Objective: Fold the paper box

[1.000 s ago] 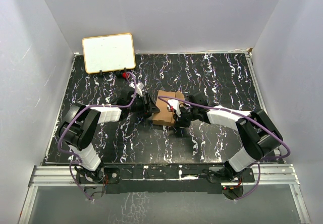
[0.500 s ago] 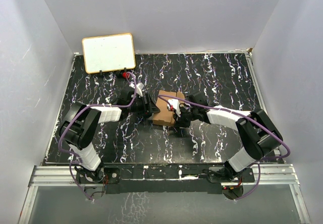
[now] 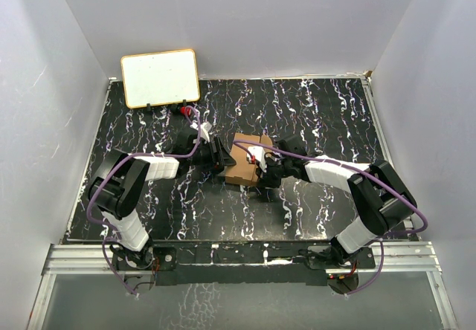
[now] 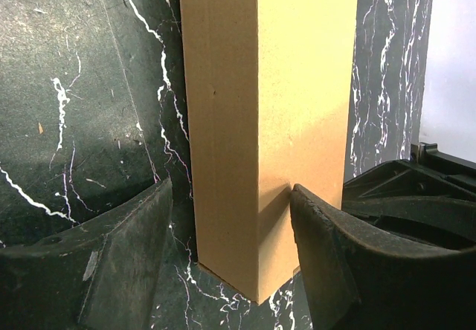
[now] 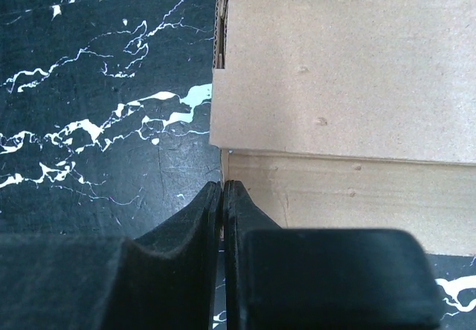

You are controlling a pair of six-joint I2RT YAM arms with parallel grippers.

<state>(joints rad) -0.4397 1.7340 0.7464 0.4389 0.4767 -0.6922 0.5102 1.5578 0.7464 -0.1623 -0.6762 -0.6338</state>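
The paper box point(image 3: 244, 160) is a small brown carton lying mid-table between both arms. My left gripper point(image 3: 221, 156) stands open astride its left end. In the left wrist view the box point(image 4: 297, 85) rises between the fingers. The right finger point(image 4: 327, 241) touches its face, while the left finger point(image 4: 134, 241) stays a small gap away. My right gripper point(image 3: 262, 169) is shut at the box's near right side. In the right wrist view its tips point(image 5: 223, 186) meet at the left edge of the box's lower panel point(image 5: 349, 196), under the top panel point(image 5: 327, 70).
A white board with a tan frame point(image 3: 160, 77) leans at the back left, with a small red object point(image 3: 181, 110) just in front of it. White walls close in the black marbled table point(image 3: 320, 107) on three sides.
The box's far right edge has stayed about where it was. Both arms have hardly moved, and the jaws stand as before.
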